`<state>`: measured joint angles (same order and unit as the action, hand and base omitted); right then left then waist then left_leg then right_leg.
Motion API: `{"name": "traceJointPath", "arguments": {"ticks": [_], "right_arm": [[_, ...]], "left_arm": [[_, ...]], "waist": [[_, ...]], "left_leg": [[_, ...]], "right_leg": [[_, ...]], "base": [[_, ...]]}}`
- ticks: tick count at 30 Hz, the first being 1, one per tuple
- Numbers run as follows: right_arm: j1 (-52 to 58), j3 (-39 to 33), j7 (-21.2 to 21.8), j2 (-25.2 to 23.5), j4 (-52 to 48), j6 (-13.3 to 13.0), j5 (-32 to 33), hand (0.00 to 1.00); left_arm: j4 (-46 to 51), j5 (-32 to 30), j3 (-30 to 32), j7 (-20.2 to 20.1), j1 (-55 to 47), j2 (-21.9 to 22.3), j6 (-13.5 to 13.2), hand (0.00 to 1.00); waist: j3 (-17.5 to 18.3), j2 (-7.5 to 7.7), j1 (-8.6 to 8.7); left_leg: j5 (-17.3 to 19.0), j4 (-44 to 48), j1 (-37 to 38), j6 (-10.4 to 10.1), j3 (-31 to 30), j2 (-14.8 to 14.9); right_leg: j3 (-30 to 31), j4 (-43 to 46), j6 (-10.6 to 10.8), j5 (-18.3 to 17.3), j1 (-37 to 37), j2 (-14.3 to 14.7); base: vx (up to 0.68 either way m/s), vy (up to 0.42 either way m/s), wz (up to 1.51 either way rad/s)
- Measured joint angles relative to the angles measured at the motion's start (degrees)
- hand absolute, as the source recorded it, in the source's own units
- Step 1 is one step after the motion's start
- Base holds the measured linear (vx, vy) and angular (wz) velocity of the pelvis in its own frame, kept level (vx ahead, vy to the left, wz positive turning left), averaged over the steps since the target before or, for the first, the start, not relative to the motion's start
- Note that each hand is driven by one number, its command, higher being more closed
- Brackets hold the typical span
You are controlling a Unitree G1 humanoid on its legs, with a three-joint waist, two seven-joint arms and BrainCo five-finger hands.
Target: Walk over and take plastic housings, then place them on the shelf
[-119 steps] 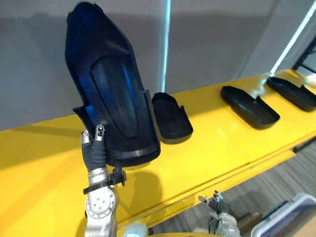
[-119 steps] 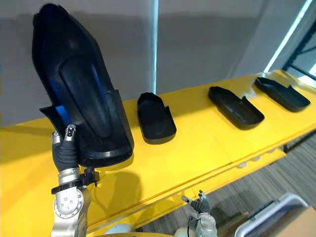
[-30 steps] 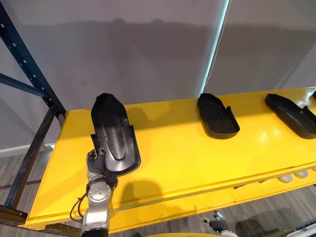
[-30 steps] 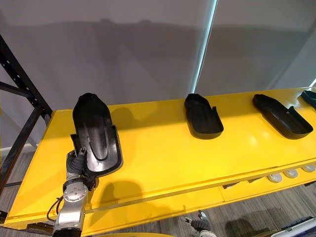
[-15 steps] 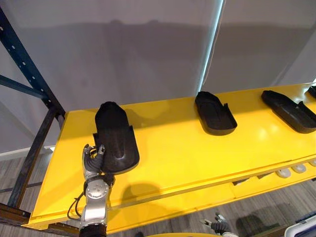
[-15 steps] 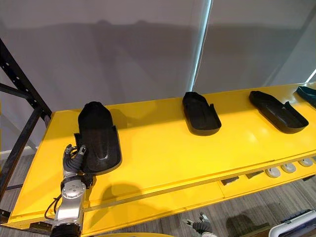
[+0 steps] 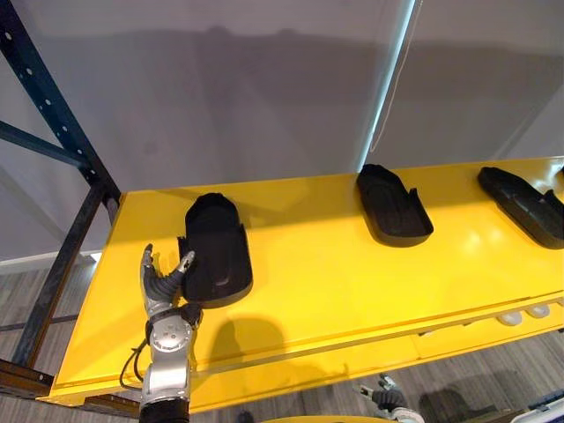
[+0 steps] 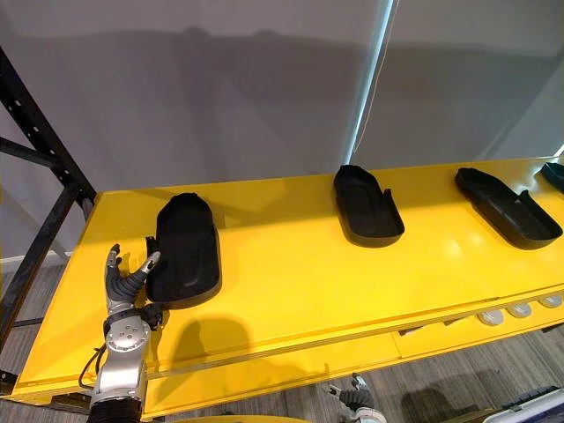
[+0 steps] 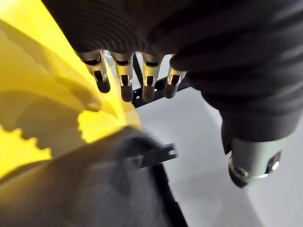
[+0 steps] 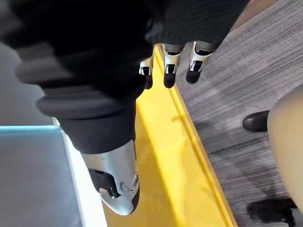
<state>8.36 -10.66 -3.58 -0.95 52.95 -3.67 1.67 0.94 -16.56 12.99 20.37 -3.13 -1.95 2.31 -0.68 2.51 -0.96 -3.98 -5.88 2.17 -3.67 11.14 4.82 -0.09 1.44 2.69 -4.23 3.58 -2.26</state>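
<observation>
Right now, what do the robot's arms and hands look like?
The left arm is a silver-grey metal tube with a round joint near the wrist. The left hand has slim silver fingers with dark tips and a separate thumb, its back and wrist under a dark ribbed cover. The right hand looks the same.

shelf (image 7: 317, 273): yellow, flat
nearest housing (image 7: 216, 251): lying near the rack post (image 7: 53, 115)
second housing (image 7: 393, 204): farther from the post
third housing (image 7: 522, 203): farther still
</observation>
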Motion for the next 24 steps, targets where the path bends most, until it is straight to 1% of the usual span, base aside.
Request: {"name": "traceJointPath", "arguments": {"ticks": [2,5,6,7,8,10,11,13,14,15,17,18,20,21,22,24], "right_arm": [[0.19,0.05,-0.02,-0.01,0.10,-0.04,0.04,0.00],[0.98,0.39,-0.05,-0.02,0.06,-0.43,0.43,0.00],[1.10,0.39,-0.07,-0.01,0.06,-0.53,0.53,0.00],[1.31,0.28,-0.10,-0.44,0.02,-0.55,0.56,0.00],[1.42,0.16,-0.20,-0.64,-0.04,-0.61,0.58,0.00],[1.76,0.07,-0.23,-0.98,-0.44,-1.22,0.58,0.00],[1.78,0.07,-0.27,-1.03,-0.46,-1.57,0.58,0.00],[2.09,0.08,-0.44,-1.10,-0.48,-1.97,0.58,0.00],[2.08,0.09,-0.62,-1.15,-0.67,-2.35,0.58,0.00],[2.36,0.27,-0.91,-1.23,-1.47,-2.37,0.58,0.00],[2.18,0.62,-1.26,-1.50,-2.09,-2.37,0.58,0.00],[2.13,1.47,-1.26,-1.72,-2.77,-2.42,0.57,0.00],[1.78,2.47,-1.27,-1.89,-2.80,-2.43,0.57,0.00],[1.55,2.78,-1.24,-1.94,-2.83,-2.43,0.57,0.00],[1.53,2.84,-1.25,-1.97,-2.83,-2.43,0.57,0.00],[1.28,2.82,-1.27,-1.98,-2.84,-2.42,0.57,0.00]], "left_arm": [[5.90,-0.40,-2.19,0.18,-0.99,-0.01,-0.54,0.00],[16.85,-3.09,-7.17,0.12,-3.78,0.15,-3.47,0.00],[18.27,-3.58,-8.12,0.02,-4.35,0.23,-4.18,0.00],[21.78,-4.50,-9.95,-0.28,-6.12,0.72,-5.31,0.00],[24.04,-4.52,-10.84,-0.30,-7.34,1.20,-5.77,0.00],[28.15,-4.52,-11.08,-0.33,-10.55,2.46,-7.97,0.00],[29.68,-4.50,-11.11,-0.42,-12.47,2.64,-8.79,1.00],[31.30,-4.48,-11.37,-0.73,-15.39,2.95,-10.04,1.00],[32.07,-4.46,-11.48,-1.57,-17.22,2.97,-10.44,1.00],[32.56,-4.37,-12.13,-2.58,-19.09,3.05,-10.73,1.00],[32.56,-4.26,-12.66,-3.97,-21.03,3.25,-11.37,1.00],[32.56,-3.74,-12.90,-5.08,-22.44,3.69,-11.62,1.00],[32.34,-3.06,-13.09,-5.64,-23.59,4.05,-11.62,1.00],[32.13,-2.51,-13.42,-6.35,-24.13,4.03,-11.62,1.00],[31.78,-2.04,-13.70,-7.02,-24.51,4.01,-11.65,1.00],[29.96,-1.99,-14.33,-7.92,-24.87,4.03,-11.73,1.00]], "waist": [[0.01,0.06,-0.01],[0.00,0.02,-0.01],[0.00,0.03,0.00],[0.00,0.03,0.09],[-0.01,0.05,0.07],[-0.04,0.00,-0.06],[-0.06,0.01,-0.20],[-0.08,-0.01,-0.52],[-0.12,-0.01,-1.15],[-0.40,0.04,-1.67],[-0.77,0.30,-1.67],[-1.35,0.59,-1.89],[-1.37,0.79,-2.01],[-1.43,0.87,-2.57],[-1.50,0.88,-3.01],[-1.54,0.81,-3.15]], "left_leg": [[0.00,0.29,-0.35,0.00,-0.07,0.04],[-0.01,0.38,-0.94,0.01,-0.11,0.10],[-0.01,0.38,-0.97,0.02,-0.12,0.10],[0.09,0.36,-1.08,0.17,-0.24,0.07],[0.15,0.36,-1.29,0.25,-0.30,0.09],[0.23,0.36,-1.39,0.33,-0.76,0.13],[0.24,0.37,-1.46,0.34,-0.97,0.16],[0.27,0.37,-1.51,0.36,-1.12,0.20],[0.32,0.37,-1.56,0.42,-1.12,0.22],[0.32,0.39,-1.62,0.43,-1.13,0.21],[0.66,1.73,-2.04,0.86,-1.43,0.09],[1.67,4.07,-3.01,1.05,-1.55,0.11],[2.56,6.46,-4.37,1.36,-1.79,0.14],[3.51,8.48,-5.52,1.55,-2.06,0.21],[4.24,10.19,-6.36,1.47,-2.23,0.30],[5.80,12.92,-7.83,1.53,-2.74,0.41]], "right_leg": [[-0.04,0.15,0.01,0.00,-0.36,0.00],[-0.06,0.44,0.06,0.08,-0.69,0.02],[-0.07,0.45,0.06,0.09,-0.70,0.02],[-0.34,0.46,0.09,0.09,-0.68,-0.01],[-0.47,0.46,0.09,0.08,-0.71,-0.01],[-1.20,0.52,0.18,0.02,-0.67,-0.04],[-1.47,0.61,0.23,-0.01,-0.67,-0.03],[-1.66,0.80,0.40,-0.13,-0.67,-0.03],[-1.81,0.98,0.62,-0.28,-0.68,-0.06],[-2.27,1.58,1.49,-0.89,-0.70,-0.24],[-3.35,2.09,1.75,-1.25,-0.84,-0.58],[-3.95,2.55,1.63,-1.44,-0.94,-0.78],[-4.33,2.57,1.62,-1.44,-0.95,-0.94],[-4.58,2.67,1.60,-1.42,-0.94,-1.02],[-4.66,2.80,1.58,-1.40,-0.94,-1.07],[-5.11,2.95,1.58,-1.40,-0.92,-1.14]], "base": [[0.00,0.004,0.02],[0.00,0.000,0.00],[0.00,0.000,0.00],[0.01,0.000,0.04],[0.00,-0.001,0.07],[0.01,-0.005,0.13],[0.01,-0.006,0.13],[0.00,-0.003,0.07],[-0.02,0.001,0.08],[-0.02,0.002,0.15],[-0.03,0.009,0.23],[-0.03,0.013,0.15],[-0.03,0.012,0.09],[-0.02,0.018,0.10],[-0.01,0.017,0.08],[-0.02,0.023,0.11]]}}
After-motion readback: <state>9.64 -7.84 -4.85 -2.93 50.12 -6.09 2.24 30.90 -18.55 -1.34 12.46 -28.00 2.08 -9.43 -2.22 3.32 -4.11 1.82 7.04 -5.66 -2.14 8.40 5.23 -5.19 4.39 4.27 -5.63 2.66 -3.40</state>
